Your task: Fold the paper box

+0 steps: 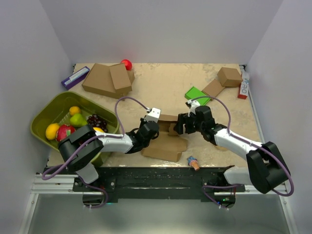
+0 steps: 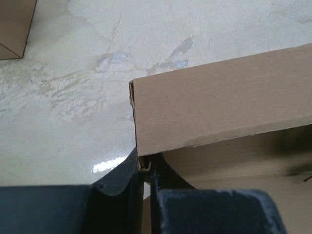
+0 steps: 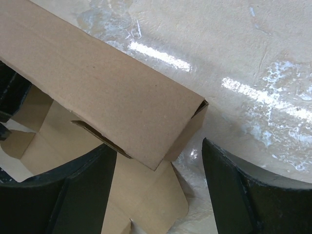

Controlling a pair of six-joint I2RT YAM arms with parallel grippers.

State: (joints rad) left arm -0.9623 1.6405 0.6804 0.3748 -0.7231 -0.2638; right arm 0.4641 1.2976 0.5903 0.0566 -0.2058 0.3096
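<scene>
The paper box [image 1: 165, 146] sits on the table [image 1: 165, 87] at the middle of the near side, right between the two arms. At its left end is the left gripper [image 1: 148, 127]. The wrist view shows its fingers [image 2: 117, 180] pressed together on the end of the raised far wall, pinching the thin cardboard edge at the corner. Over at the right end of that same wall is the right gripper [image 1: 182, 124], jaws spread wide. One finger [image 3: 73, 195] is just beside the wall, though whether it touches I cannot tell. The other stands apart from the wall over bare table, and the wall's open corner pokes in between them. The box is plain brown corrugated card, only half formed. The long far wall stands up as a folded-over strip, while the base panel and a tabbed flap lie flat toward the near edge.
</scene>
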